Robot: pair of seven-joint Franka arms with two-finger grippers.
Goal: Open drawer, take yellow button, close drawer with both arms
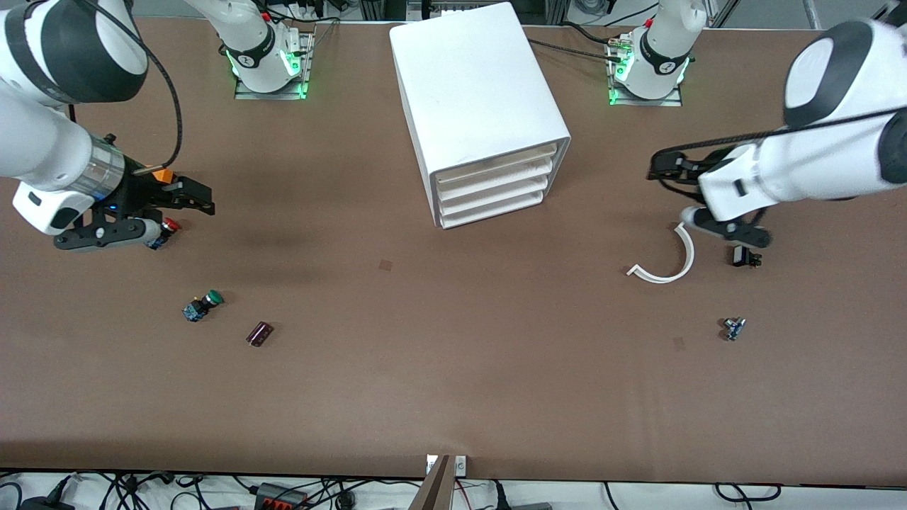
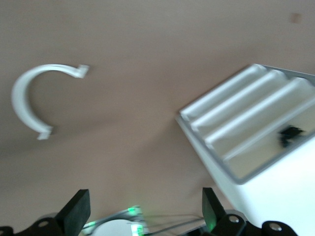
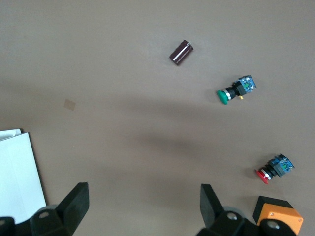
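Observation:
The white cabinet stands at the table's middle, toward the arms' bases. Its uppermost drawer sits flush with the three below it. In the left wrist view a small dark shape shows inside that drawer; I cannot tell if it is the button, and no yellow cap shows. My left gripper hangs open and empty over the table beside the cabinet, toward the left arm's end. My right gripper is open and empty toward the right arm's end, above a red-capped button.
A green-capped button and a dark cylinder lie nearer the front camera than the right gripper. A white plastic arc, a small dark part and a tiny bluish part lie under and near the left arm.

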